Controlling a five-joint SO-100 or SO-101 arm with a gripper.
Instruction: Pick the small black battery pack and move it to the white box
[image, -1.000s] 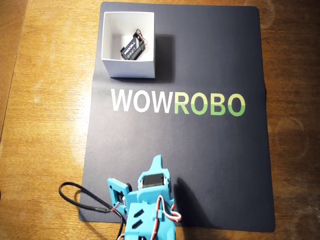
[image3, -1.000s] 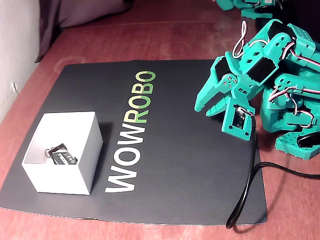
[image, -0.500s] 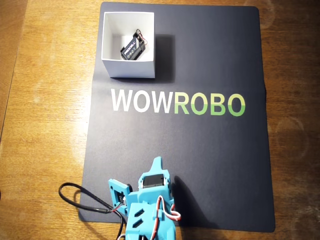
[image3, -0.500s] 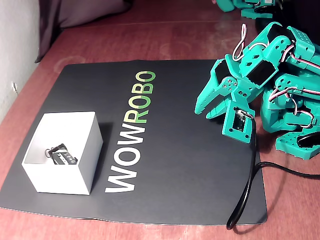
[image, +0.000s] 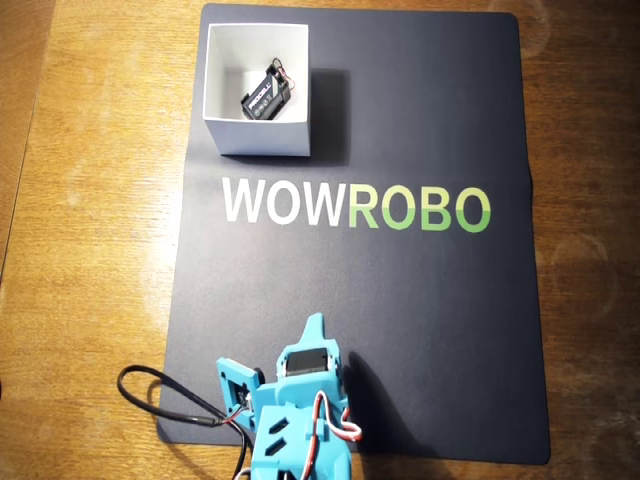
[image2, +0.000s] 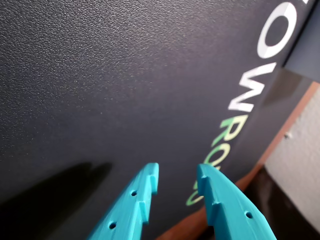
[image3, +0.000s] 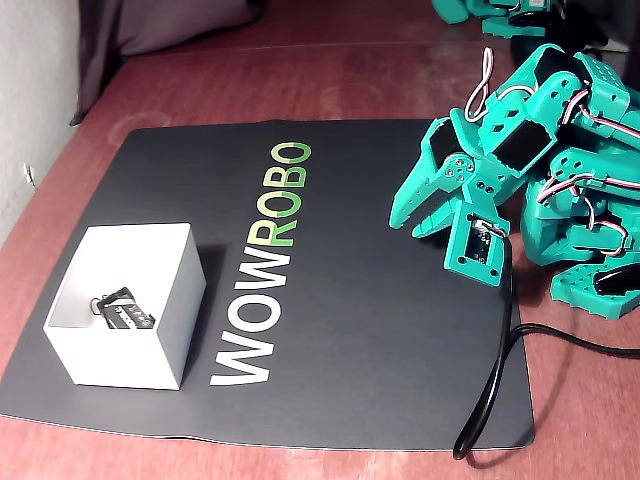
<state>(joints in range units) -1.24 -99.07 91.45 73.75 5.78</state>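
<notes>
The small black battery pack (image: 265, 97) lies inside the open white box (image: 257, 137) at the far left corner of the black mat in the overhead view. It also shows in the fixed view (image3: 126, 313), on the floor of the box (image3: 125, 362). My teal gripper (image: 315, 323) is folded back near the arm's base, far from the box. In the wrist view the gripper (image2: 177, 172) has a small gap between its fingers and holds nothing. It hovers over bare mat in the fixed view (image3: 408, 222).
The black mat (image: 430, 300) with "WOWROBO" lettering lies on a wooden table (image: 90, 250). A black cable (image3: 495, 350) loops from the arm over the mat's edge. The arm's body (image3: 570, 150) stands at the mat's near edge.
</notes>
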